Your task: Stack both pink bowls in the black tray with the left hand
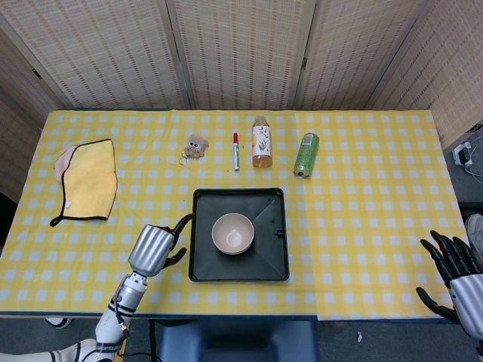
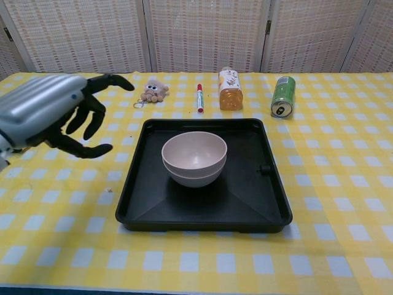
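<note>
Two pink bowls (image 2: 194, 158) sit stacked in the black tray (image 2: 245, 209); left hand (image 2: 58, 110) fingers spread wide, empty.

I saw the two bowls (image 2: 194, 158) nested in the tray (image 2: 245, 203) at mid-table. My left hand (image 2: 58, 114) hovered just left of it. Behind stood a plush toy (image 2: 153, 90), marker (image 2: 199, 97), bottle (image 2: 229, 89) and can (image 2: 282, 96); a cloth (image 1: 89, 181) lay far left.
</note>
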